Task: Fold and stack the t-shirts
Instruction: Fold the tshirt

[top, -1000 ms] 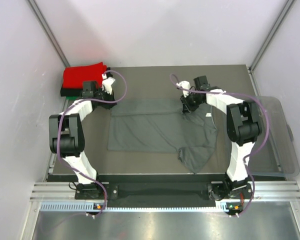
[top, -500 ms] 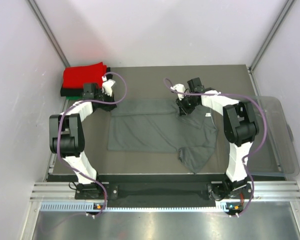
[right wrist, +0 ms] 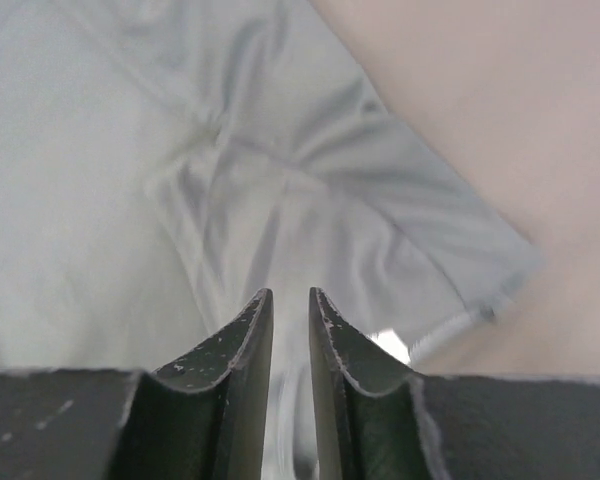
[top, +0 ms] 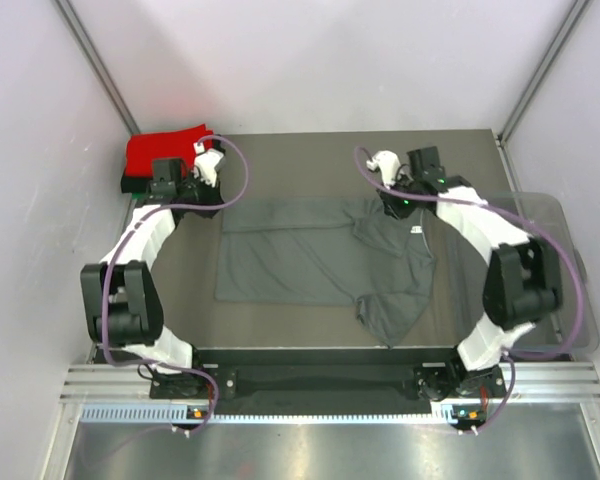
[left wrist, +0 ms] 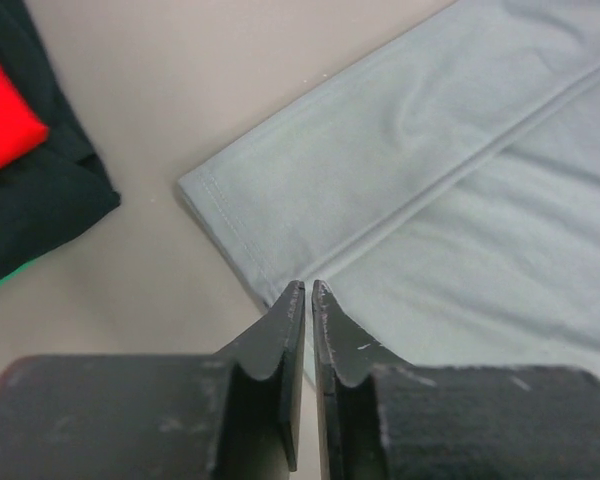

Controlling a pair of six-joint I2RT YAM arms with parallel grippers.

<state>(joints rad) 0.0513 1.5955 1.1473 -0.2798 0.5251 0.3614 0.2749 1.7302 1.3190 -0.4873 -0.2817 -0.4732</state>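
The dark grey t-shirt (top: 310, 260) lies partly folded in the middle of the table, its right part rumpled. It also shows in the left wrist view (left wrist: 460, 150) and the right wrist view (right wrist: 130, 150). My left gripper (top: 216, 198) is shut and empty, raised just over the shirt's far left corner (left wrist: 307, 285). My right gripper (top: 390, 205) is at the shirt's far right part, its jaws nearly together with no cloth between them (right wrist: 290, 292). The folded red shirt (top: 160, 150) tops a stack at the far left, over a black one (left wrist: 40, 200) and a green sliver (left wrist: 5, 275).
A clear plastic bin (top: 570, 290) stands along the table's right edge. White walls and metal frame posts (top: 100, 70) close in the back and sides. Bare table (top: 300, 165) shows behind the shirt.
My right gripper has moved right and back, rising over the shirt's far right part. My left gripper has risen over the shirt's far left corner.
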